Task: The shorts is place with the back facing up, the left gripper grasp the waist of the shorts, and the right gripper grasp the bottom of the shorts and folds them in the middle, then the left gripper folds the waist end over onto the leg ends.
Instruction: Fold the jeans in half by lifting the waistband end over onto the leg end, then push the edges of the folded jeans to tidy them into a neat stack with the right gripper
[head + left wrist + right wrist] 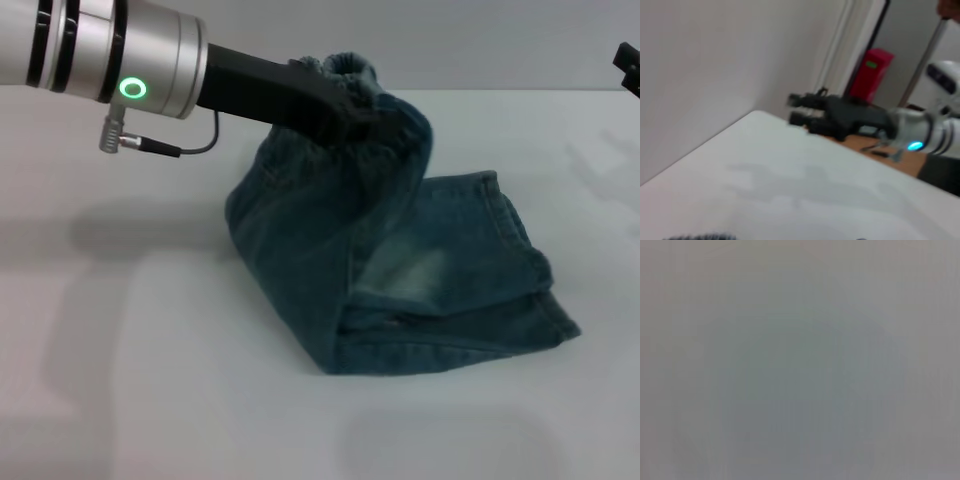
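Here the left pincer grips the waist, lifting the shorts above the table

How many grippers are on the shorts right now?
1: the left gripper holds the lifted waist of the shorts. The right gripper is off at the table's right edge.

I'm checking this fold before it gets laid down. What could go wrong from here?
The left end effector holds the waist lifted by a small pinch; it might slip free. The raised shorts hang bunched, so the fold may land crooked or short of the leg ends. The right end effector is off at the table's edge, not steadying.
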